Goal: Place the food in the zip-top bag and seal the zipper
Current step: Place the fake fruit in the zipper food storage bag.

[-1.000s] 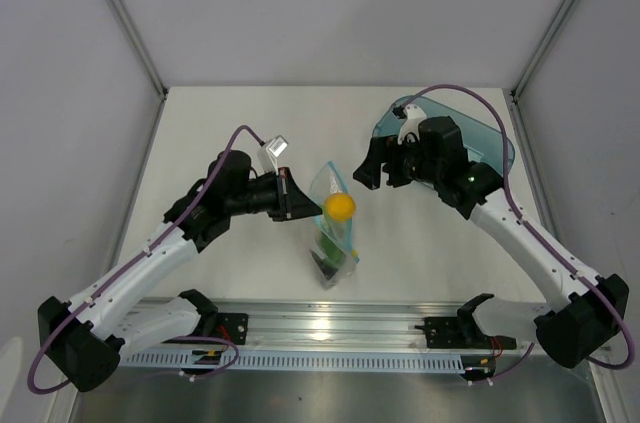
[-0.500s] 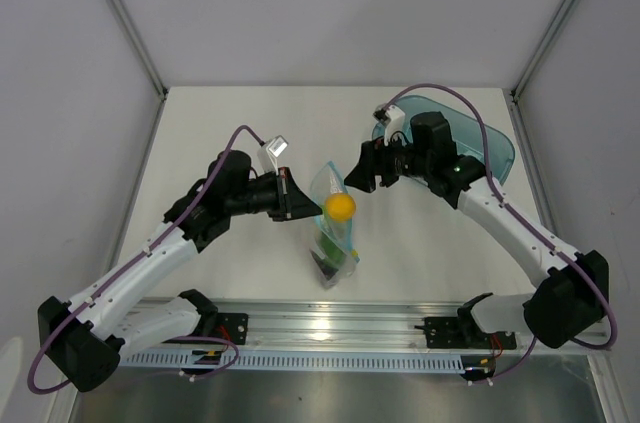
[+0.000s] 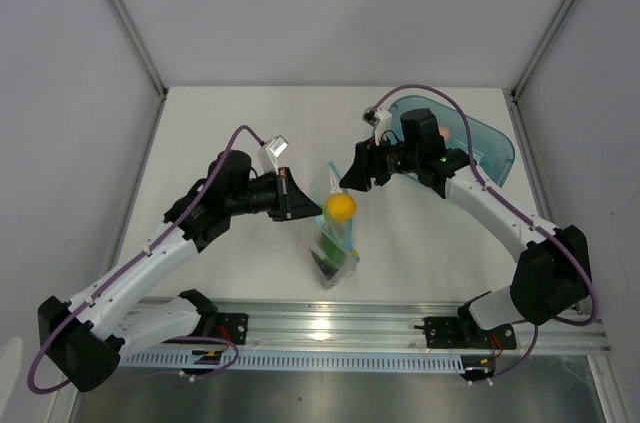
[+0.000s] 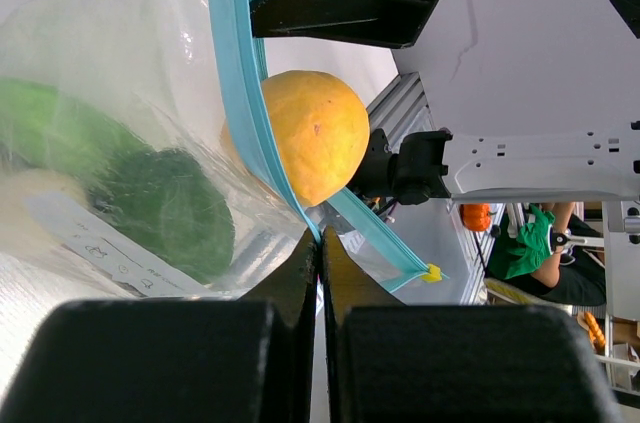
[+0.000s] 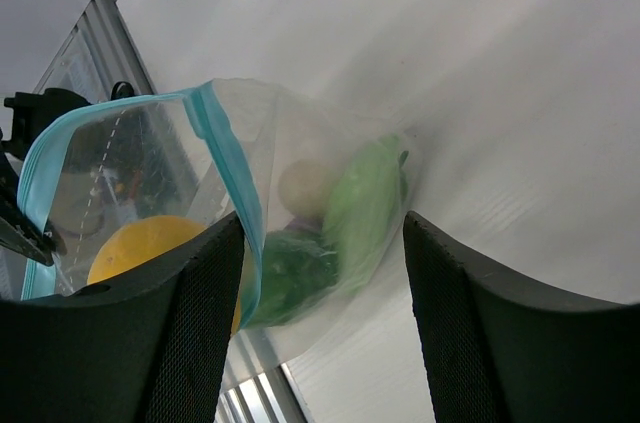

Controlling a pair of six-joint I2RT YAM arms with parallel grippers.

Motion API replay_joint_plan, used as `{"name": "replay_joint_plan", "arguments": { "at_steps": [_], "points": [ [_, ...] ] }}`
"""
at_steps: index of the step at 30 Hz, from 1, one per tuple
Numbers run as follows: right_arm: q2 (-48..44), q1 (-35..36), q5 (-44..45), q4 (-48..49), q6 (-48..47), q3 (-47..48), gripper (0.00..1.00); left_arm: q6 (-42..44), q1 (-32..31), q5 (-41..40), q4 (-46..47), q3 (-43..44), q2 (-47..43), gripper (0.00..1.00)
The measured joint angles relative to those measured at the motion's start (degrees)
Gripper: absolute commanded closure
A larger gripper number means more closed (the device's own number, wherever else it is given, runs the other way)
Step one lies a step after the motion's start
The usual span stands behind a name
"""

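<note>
Leftward is where the right arm has swung since the earlier frame, bringing the right gripper [image 3: 352,175] off the teal tub [image 3: 490,148] in the upper right of the overhead view to just beside the upper edge of the zip-top bag [image 3: 335,228]. The left arm, bag and food lie as before.

The bag sits at the centre of the overhead frame on the table [image 3: 250,113]. The left gripper [image 3: 290,195] is at its left edge. In the left wrist view its fingers [image 4: 300,273] are pressed together, pinching the bag at the light-blue zipper [image 4: 240,83]. The yellow-orange round fruit [image 4: 305,138] sits at the bag's mouth between the two zipper strips. The green pepper [image 4: 165,208] and the long green vegetable [image 4: 50,123] lie deeper inside, at the left of that frame.

The right gripper's fingers [image 5: 200,323] stand wide apart and hold nothing. The bag's body with the green vegetables shows between them in the right wrist view.
</note>
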Motion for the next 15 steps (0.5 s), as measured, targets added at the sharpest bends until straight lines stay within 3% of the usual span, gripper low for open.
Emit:
{"name": "replay_joint_plan", "arguments": {
  "at_steps": [12,15],
  "points": [
    [0.11,0.00,-1.53,1.42,-0.07,0.22,0.35,-0.02,0.00,0.02,0.02,0.00,0.02,1.00],
    [0.26,0.00,-2.45,1.46,-0.17,0.24,0.44,-0.02,0.00,0.04,0.02,0.00,0.04,0.99]
  ]
}}
